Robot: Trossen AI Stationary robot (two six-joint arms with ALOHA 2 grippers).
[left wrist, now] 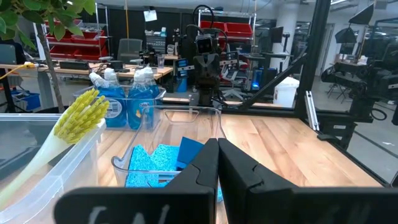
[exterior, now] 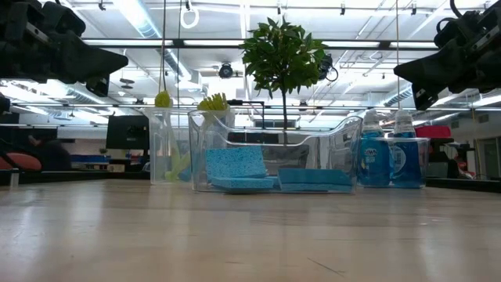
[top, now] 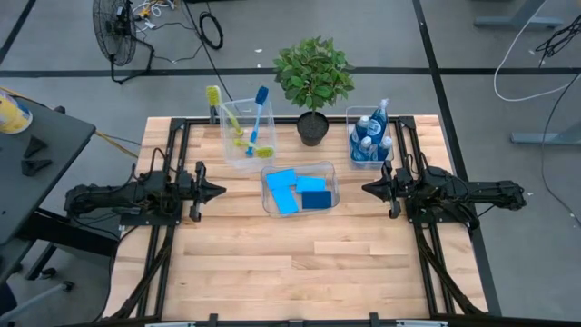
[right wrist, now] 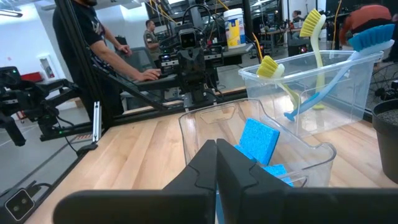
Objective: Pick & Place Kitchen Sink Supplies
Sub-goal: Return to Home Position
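- I see the left gripper [top: 221,191] pinched closed and empty, above the bench's [top: 300,263] left side.
- The right gripper [top: 366,189] is likewise closed and empty, above the right side.
- Blue sponges [top: 283,186] lie in the bin [top: 332,173] between them.
- The brushes [top: 257,113] stand toward the far-left corner and the bottles [top: 368,138] toward the far-right.
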